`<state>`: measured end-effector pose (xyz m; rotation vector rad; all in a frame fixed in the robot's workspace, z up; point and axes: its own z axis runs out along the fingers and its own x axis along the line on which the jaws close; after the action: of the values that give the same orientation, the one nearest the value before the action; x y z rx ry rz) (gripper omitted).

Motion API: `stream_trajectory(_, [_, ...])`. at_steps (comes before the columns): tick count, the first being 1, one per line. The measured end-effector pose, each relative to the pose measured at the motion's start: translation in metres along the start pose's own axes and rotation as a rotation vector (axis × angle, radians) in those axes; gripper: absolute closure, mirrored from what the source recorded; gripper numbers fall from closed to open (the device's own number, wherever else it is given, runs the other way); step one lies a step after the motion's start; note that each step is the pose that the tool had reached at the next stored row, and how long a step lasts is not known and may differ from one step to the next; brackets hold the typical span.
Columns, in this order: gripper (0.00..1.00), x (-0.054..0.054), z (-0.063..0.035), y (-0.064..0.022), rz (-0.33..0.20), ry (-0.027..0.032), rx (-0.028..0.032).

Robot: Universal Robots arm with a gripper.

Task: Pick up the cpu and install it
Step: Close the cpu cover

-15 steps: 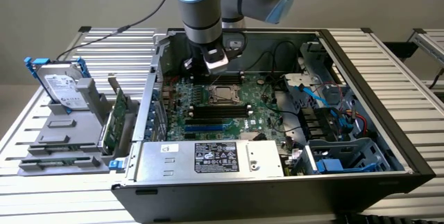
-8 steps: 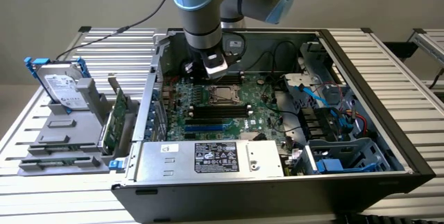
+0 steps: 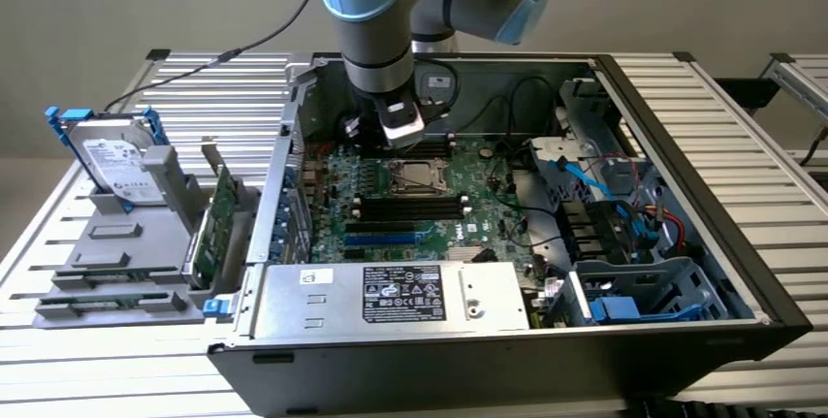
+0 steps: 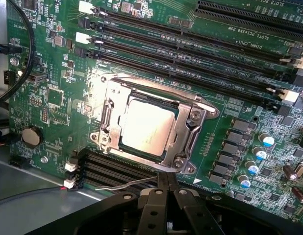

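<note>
Within the metal socket frame (image 4: 185,126) the cpu (image 4: 146,128) lies flat, while the claw (image 4: 167,185), tips pressed together and holding nothing, hangs just off that frame's edge, the cpu straight beyond it.

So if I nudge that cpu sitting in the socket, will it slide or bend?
Probably stiff: the cpu shows a flat metal top. It likely won't slide, since the metal frame rings it. Its smooth lid looks slippery and light.
</note>
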<state>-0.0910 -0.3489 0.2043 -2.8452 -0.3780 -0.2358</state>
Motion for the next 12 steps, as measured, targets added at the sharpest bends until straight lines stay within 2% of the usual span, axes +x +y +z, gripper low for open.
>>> stream_trajectory(3, [0.89,-0.0007,0.0000,-0.0004,0.002,-0.0001,-0.0002])
stream_trajectory(12, [0.89,-0.0016,0.0011,-0.0053,0.023,0.0050,-0.0043])
